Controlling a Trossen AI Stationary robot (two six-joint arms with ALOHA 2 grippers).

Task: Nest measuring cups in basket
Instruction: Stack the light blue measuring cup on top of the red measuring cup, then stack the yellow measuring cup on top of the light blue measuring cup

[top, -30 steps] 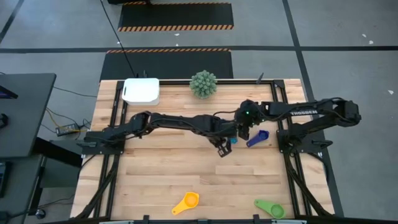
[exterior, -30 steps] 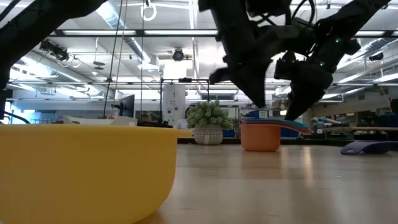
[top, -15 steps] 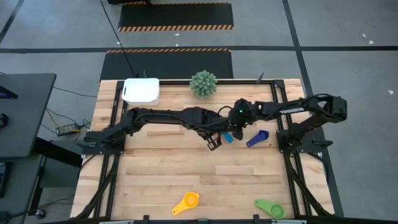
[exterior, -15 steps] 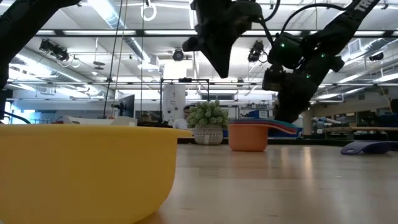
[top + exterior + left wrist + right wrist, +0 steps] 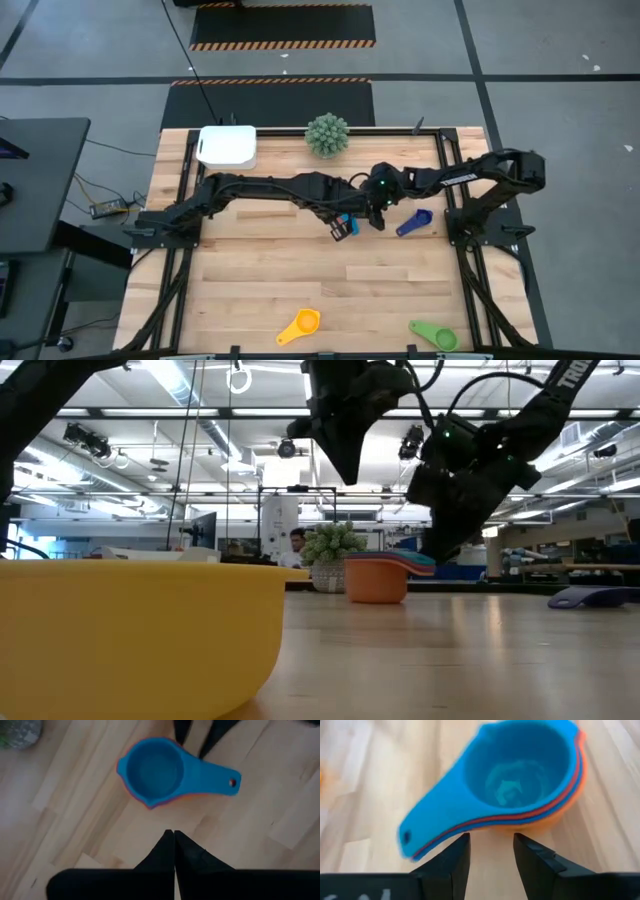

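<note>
A nested stack of measuring cups, blue on top over red and orange, stands on its bottom on the table near the middle. My right gripper is open, just to the stack's right. My left gripper is shut and hovers above and to the left of the stack, touching nothing. A dark blue cup, a yellow cup and a green cup lie apart on the table. The white basket sits at the far left. My right gripper pushes the stack with the tips of its open fingers. They stand against the stack's side under the root of the handle. The fingers slant down from the table's right. The stack stays upright with its bottom on the table.
A green spiky plant stands at the far edge, right of the basket. The yellow cup fills the low view's foreground. Both arms cross the table's middle. Bare wood lies between the stack and the near edge.
My right gripper has moved toward the table's left, and the stack has slid left along the table ahead of it, staying upright. My left gripper has risen and shifted left and a little toward the far edge.
</note>
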